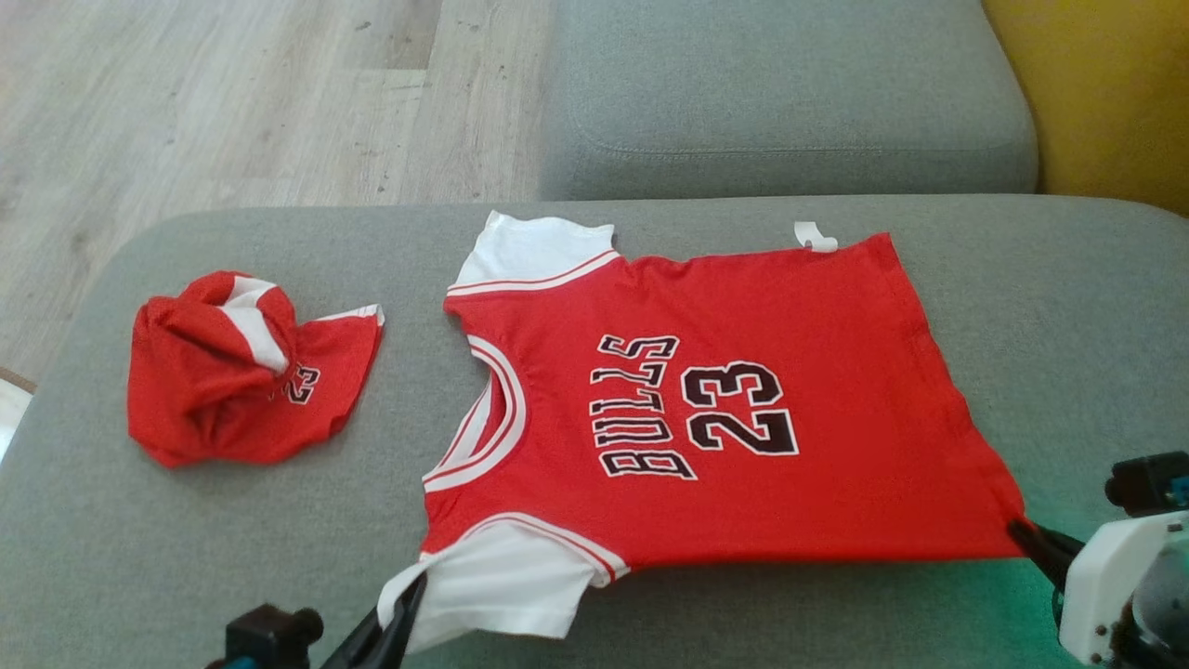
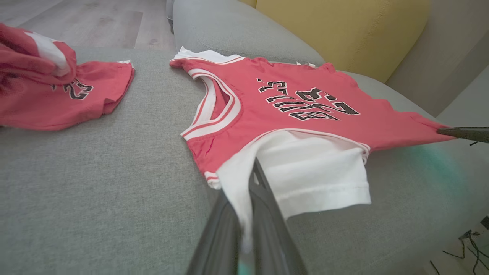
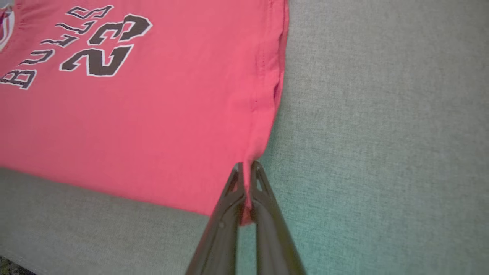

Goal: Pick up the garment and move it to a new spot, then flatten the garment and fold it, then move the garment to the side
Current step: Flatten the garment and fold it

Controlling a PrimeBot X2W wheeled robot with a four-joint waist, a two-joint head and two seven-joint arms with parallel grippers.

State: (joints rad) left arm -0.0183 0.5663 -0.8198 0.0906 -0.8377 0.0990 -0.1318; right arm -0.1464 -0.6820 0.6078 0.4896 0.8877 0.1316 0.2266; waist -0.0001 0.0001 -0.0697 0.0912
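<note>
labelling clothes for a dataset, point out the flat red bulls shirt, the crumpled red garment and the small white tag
flat red bulls shirt [image 1: 873, 390], head view, plain red cloth right of the 23
crumpled red garment [image 1: 190, 390], head view, middle of the bunched cloth
small white tag [image 1: 815, 237], head view, its middle

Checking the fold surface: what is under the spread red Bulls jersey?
The grey sofa cushion shows all around the jersey, which is spread on it. Anything beneath is covered by the fabric. Left gripper pinches its white sleeve, right gripper its hem corner.
</note>
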